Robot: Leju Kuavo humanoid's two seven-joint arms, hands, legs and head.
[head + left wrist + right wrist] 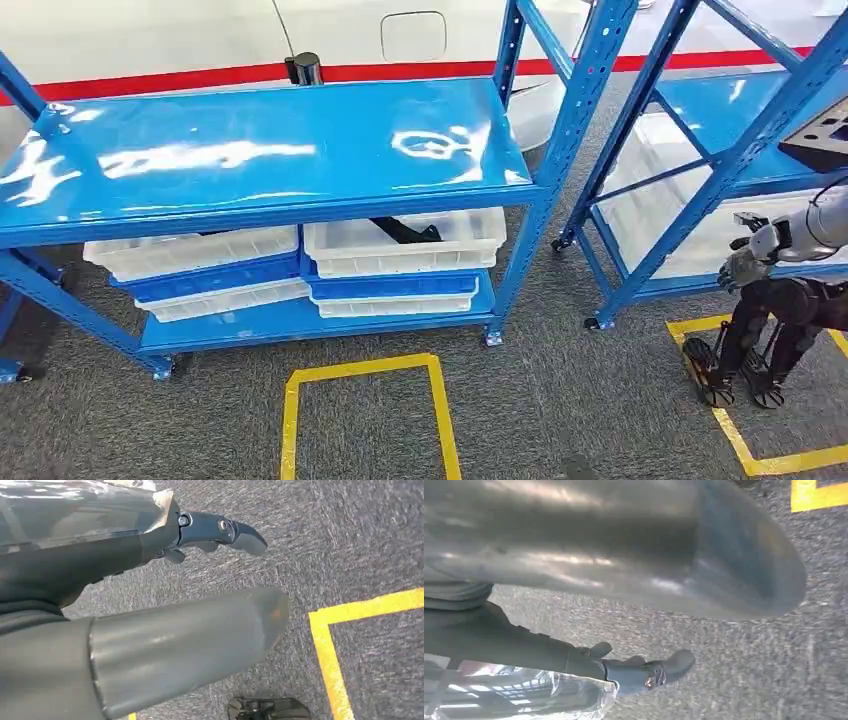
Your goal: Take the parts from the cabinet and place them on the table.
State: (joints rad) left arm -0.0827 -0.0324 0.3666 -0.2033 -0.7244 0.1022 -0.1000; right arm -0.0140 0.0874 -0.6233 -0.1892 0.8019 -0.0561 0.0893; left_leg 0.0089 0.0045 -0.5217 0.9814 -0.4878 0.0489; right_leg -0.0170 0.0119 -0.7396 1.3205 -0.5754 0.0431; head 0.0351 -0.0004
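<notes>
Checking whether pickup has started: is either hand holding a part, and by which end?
Nothing is held. The left hand and right hand hang over grey carpet, fingers apart.

Black part (405, 230) lies flat in upper-right white bin (404, 247) on blue cabinet's (270, 150) lower shelf, one end sticking up past bin's rim, w/ more bins stacked alongside.
</notes>
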